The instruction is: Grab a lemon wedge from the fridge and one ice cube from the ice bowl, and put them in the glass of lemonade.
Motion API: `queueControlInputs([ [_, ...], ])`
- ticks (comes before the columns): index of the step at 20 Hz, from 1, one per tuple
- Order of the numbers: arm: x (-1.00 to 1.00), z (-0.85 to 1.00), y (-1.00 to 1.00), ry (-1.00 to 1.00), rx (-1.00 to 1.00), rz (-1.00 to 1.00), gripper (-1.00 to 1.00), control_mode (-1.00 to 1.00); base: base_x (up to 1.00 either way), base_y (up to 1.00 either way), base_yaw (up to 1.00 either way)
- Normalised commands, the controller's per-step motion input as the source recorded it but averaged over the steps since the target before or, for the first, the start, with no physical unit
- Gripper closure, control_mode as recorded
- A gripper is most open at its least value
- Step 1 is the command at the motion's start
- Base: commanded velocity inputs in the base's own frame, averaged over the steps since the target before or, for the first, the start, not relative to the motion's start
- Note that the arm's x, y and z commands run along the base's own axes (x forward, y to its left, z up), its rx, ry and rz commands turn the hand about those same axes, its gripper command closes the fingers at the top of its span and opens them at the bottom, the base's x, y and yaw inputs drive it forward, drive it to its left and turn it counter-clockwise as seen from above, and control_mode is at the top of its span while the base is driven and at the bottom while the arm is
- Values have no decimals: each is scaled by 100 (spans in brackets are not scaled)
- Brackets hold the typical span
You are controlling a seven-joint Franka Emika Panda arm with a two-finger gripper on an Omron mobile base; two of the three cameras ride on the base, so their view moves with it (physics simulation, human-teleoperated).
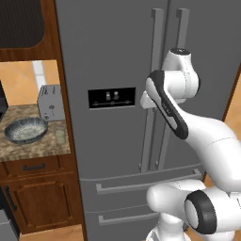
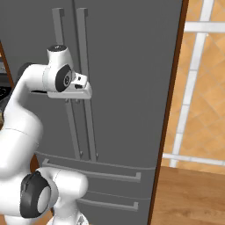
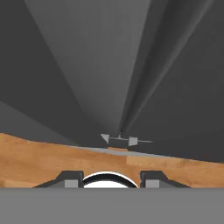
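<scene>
The grey fridge (image 1: 113,61) stands shut, its two long bar handles (image 1: 155,89) side by side at the door seam, a wood cabinet edge tight on its left and open wood floor (image 2: 189,197) to its right. The gripper (image 2: 81,85) sits at the handles, its fingertips (image 3: 72,178) parted with a gap between and nothing visibly clamped. Left on the speckled counter (image 1: 28,146), the ice bowl (image 1: 26,130) lies just beside the glass of lemonade (image 1: 60,136), before a toaster (image 1: 51,102).

White rounded arm (image 1: 207,136) (dark joint caps).
</scene>
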Motion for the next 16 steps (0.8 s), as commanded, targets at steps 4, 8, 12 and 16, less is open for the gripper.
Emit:
queueControlInputs([
  [4,-38,-16,-5,0,0,0,-100,-100,0,0,0],
  [8,-67,-14,-16,-3,0,0,-100,-100,0,0,0],
  [12,-71,-18,-24,-6,0,0,-100,-100,0,0,0],
  [16,-73,-20,-16,-2,0,0,-100,-100,0,0,0],
])
